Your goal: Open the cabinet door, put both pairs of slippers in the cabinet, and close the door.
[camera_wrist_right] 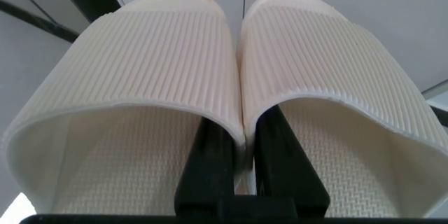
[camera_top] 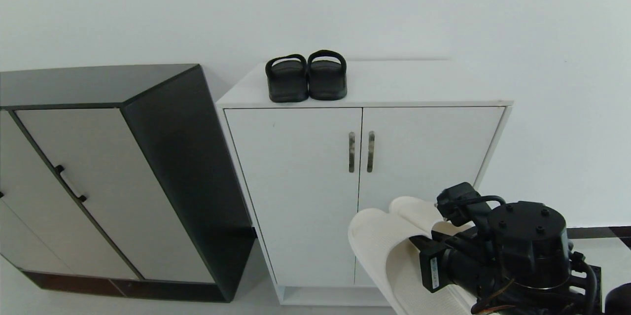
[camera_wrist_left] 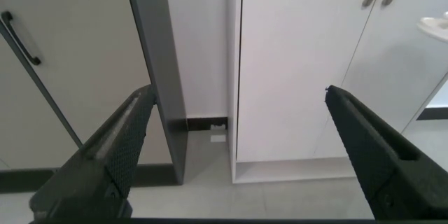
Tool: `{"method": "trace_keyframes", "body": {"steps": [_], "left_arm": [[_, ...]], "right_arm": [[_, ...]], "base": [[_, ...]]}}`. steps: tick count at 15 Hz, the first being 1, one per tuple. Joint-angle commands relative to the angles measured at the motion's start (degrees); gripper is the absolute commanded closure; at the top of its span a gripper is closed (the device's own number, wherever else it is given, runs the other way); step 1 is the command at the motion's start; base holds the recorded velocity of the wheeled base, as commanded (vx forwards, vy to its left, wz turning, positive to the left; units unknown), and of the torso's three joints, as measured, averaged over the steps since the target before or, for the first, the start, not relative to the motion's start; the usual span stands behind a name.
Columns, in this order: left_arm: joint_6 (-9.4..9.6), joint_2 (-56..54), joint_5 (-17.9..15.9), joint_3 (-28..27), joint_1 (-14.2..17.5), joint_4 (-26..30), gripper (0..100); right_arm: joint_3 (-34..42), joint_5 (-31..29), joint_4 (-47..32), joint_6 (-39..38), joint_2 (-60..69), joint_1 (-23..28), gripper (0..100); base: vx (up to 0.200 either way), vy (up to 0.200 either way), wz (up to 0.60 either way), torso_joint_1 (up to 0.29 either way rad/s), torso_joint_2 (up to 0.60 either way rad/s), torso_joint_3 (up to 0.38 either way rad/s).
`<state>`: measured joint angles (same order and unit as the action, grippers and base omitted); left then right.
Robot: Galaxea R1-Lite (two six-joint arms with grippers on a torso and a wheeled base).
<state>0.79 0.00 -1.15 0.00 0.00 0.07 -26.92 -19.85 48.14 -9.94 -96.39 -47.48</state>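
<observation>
A white two-door cabinet (camera_top: 296, 206) stands against the wall with both doors shut and its two metal handles (camera_top: 361, 152) side by side at the middle. A pair of black slippers (camera_top: 305, 77) rests on its top. My right gripper (camera_wrist_right: 246, 168) is shut on the inner edges of a pair of cream slippers (camera_wrist_right: 231, 63), held low in front of the right door (camera_top: 424, 152). The cream slippers (camera_top: 389, 246) point up toward the cabinet. My left gripper (camera_wrist_left: 238, 92) is open and holds nothing, facing the cabinet's lower left corner (camera_wrist_left: 294, 77).
A black cabinet (camera_top: 123, 182) with grey doors stands close to the left of the white one, leaving a narrow gap (camera_wrist_left: 206, 56). Bare floor (camera_wrist_left: 266, 196) lies in front. A white wall is behind.
</observation>
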Motion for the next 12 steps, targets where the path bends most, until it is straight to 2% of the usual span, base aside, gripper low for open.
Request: {"method": "trace_keyframes", "body": {"steps": [1,8,12], "left_arm": [[0.09,0.00,0.00,0.00,-0.09,0.01,0],[0.09,0.00,-0.08,0.00,0.00,0.10,0],[0.09,6.77,-0.26,-1.32,-0.53,-0.78,0]], "right_arm": [[0.02,-0.02,0.02,0.00,-0.11,-0.07,100],[0.29,-0.02,0.11,0.00,-0.82,-0.15,100],[0.73,-0.02,0.81,0.00,-0.90,-0.33,100]], "base": [[0.000,0.000,0.00,-0.149,0.49,0.330],[0.000,0.000,0.00,-0.113,0.46,0.343],[0.000,0.000,0.00,-0.049,0.44,0.382]]}}
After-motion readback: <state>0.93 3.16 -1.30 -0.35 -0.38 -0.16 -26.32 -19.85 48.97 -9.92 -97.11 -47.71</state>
